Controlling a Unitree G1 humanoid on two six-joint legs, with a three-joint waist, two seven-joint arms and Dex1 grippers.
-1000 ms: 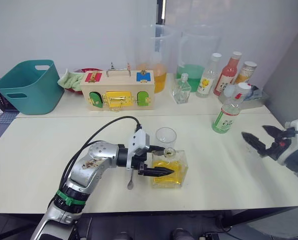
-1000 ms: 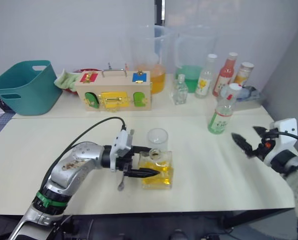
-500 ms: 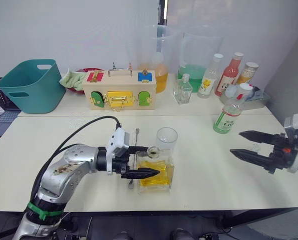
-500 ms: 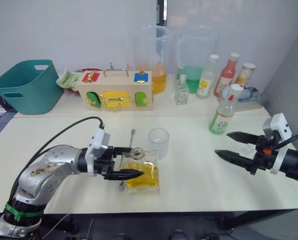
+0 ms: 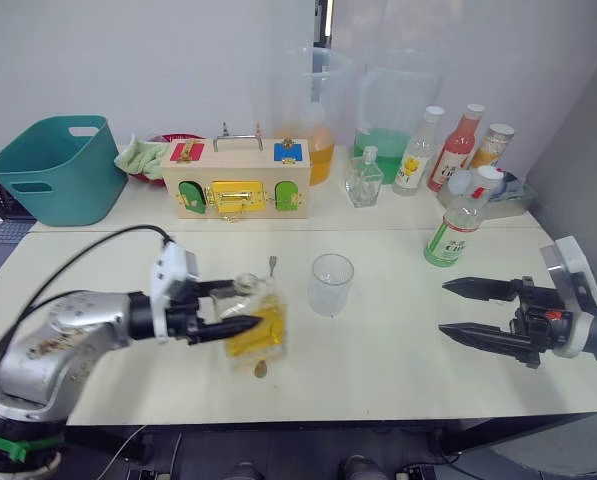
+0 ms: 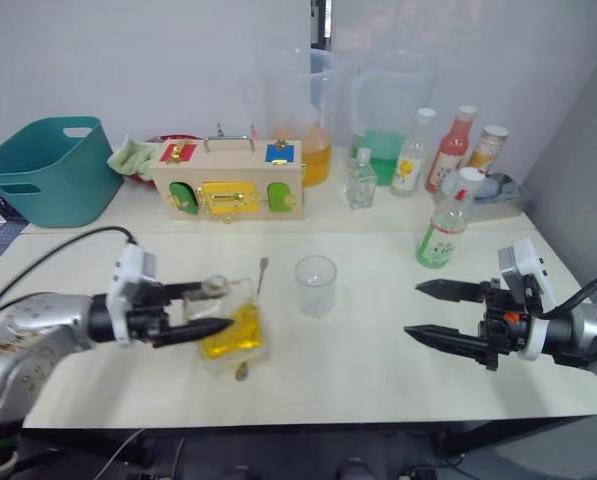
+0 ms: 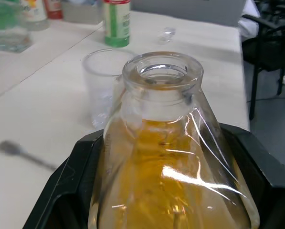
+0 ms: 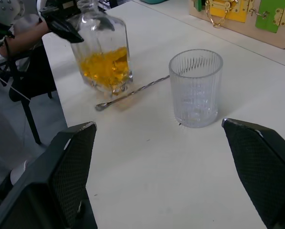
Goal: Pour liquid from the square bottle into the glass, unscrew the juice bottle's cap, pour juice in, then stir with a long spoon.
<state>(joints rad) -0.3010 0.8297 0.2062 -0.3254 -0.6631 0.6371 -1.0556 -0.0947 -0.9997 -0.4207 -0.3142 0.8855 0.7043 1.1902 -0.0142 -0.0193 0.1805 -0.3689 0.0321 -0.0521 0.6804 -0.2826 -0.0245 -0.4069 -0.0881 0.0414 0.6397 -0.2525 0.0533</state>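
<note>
Yellow liquid [image 5: 261,333] all inside the square bottle [image 5: 252,322], clamped in the left gripper [image 5: 236,310] left of the empty glass [image 5: 331,284]. Right gripper [image 5: 460,310] spread wide, holding nothing, at the right. Capped juice bottle [image 5: 460,229] far right, long spoon [image 5: 266,318] flat on the table behind the bottle: pouring, uncapping, stirring all left.

Colours you're seeing on the cream bench [image 5: 378,350]:
yellow liquid [image 5: 258,335] in clear square bottle [image 5: 250,315], ribbed clear glass [image 5: 331,284], green-white label on juice bottle [image 5: 458,228], silver long spoon [image 8: 132,93], black claws.

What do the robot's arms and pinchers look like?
The left arm is shiny silver metal with brown smudges, a green band near its base and a black cable looping over it. A white block sits at each wrist. The left gripper and right gripper each have two long, pointed black fingers. The right one has a small red spot by its fingers.
</note>
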